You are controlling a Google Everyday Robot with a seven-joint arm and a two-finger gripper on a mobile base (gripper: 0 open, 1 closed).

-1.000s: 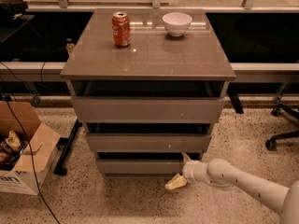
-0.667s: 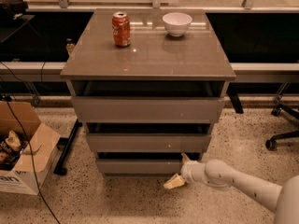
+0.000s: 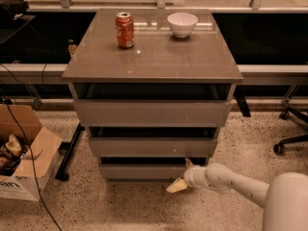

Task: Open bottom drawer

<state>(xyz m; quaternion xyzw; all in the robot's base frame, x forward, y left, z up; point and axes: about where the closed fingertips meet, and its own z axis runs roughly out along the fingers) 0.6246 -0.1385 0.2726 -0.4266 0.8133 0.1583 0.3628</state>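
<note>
The bottom drawer is the lowest and slimmest of three grey-taupe fronts, just above the floor, with a dark gap above it. My gripper sits at the drawer's right end on a white arm coming in from the lower right. One finger points up at the drawer's top edge and the other lies below the front near the floor. The middle drawer and the top drawer are above.
A red soda can and a white bowl stand on the cabinet top. An open cardboard box with cables sits on the floor at left. An office chair base is at right.
The gripper and arm have shifted slightly left along the bottom drawer's right end. The drawer front has not visibly moved.
</note>
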